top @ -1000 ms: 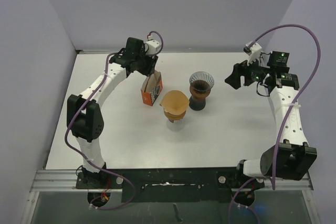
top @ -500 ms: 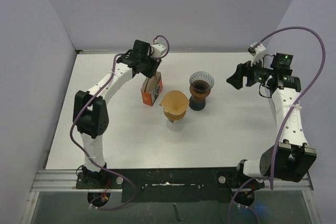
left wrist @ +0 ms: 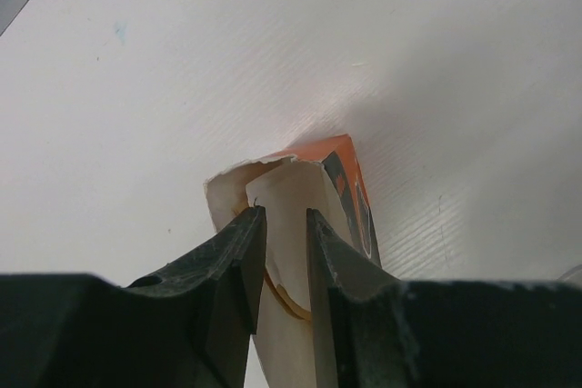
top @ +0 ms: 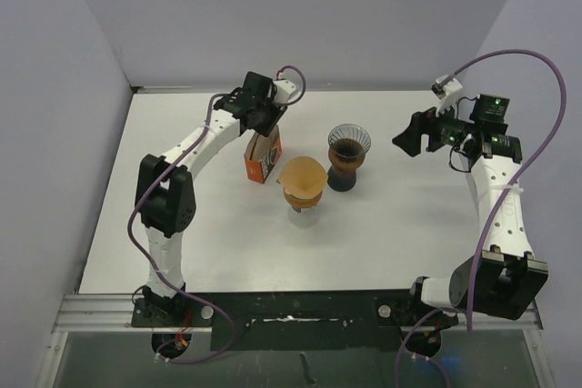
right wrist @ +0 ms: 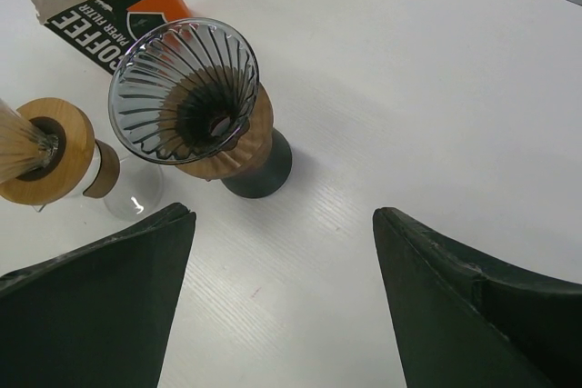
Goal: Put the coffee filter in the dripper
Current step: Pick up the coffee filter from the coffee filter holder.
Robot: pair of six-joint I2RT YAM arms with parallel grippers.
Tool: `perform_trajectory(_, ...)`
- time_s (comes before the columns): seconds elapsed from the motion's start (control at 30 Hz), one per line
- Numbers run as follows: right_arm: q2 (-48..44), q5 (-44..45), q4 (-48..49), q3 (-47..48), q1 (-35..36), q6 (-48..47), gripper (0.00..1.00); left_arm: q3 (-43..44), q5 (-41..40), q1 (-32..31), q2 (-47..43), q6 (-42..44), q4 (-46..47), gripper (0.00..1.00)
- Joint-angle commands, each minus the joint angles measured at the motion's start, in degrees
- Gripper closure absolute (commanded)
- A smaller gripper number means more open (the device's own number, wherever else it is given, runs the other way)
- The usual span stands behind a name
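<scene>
The orange coffee filter box [top: 262,159] stands left of centre, its torn top open. My left gripper [top: 262,130] reaches down into that top. In the left wrist view its jaws [left wrist: 286,217] stand close together with a pale coffee filter [left wrist: 289,188] not yet pinched between them, still inside the box [left wrist: 353,190]. The dripper [top: 349,144] is a ribbed glass cone on a wooden collar and dark base, empty inside [right wrist: 186,97]. My right gripper [top: 406,140] hangs open to the right of the dripper, nothing between its fingers [right wrist: 284,215].
A glass carafe with a wooden collar [top: 303,190] stands in front of the box and left of the dripper, with a brown paper cone in its top. It shows at the left edge of the right wrist view [right wrist: 45,147]. Grey walls enclose the white table [top: 409,243].
My left wrist has swung to the right above the box and its jaws have narrowed but do not yet grip the paper. The right gripper has opened slightly and barely shifted.
</scene>
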Motion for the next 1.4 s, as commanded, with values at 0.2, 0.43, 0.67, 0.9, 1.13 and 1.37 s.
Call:
perform_trajectory(0.2, -2.31, -2.67, 3.41, -0.71, -0.96, 0.84, 0.18, 2.91, -3.86, -0.68, 0.82, 1.52, 1.77, 0.77)
perform_trajectory(0.43, -2.40, -3.19, 3.83, -1.19, -1.35, 1.19, 0.18, 2.56, -4.79, -1.02, 1.19, 2.00, 2.16, 0.77)
perform_trajectory(0.67, -2.53, -3.38, 4.21, -1.66, -1.60, 1.36, 0.17, 2.35, -5.54, -1.51, 1.65, 2.75, 2.76, 0.77)
perform_trajectory(0.9, -2.75, -3.88, 4.57, -1.93, -2.07, 1.73, 0.16, 1.81, -8.09, -2.32, 2.39, 4.07, 3.76, 0.78)
perform_trajectory(1.13, -2.93, -4.34, 5.17, -2.53, -2.26, 2.08, 0.15, 0.70, -10.63, -3.21, 2.27, 4.98, 4.93, 0.78)
perform_trajectory(1.37, -2.85, -4.69, 5.51, -2.82, -2.42, 2.35, 0.15, 0.03, -12.01, -4.00, 1.36, 5.53, 5.52, 0.78)
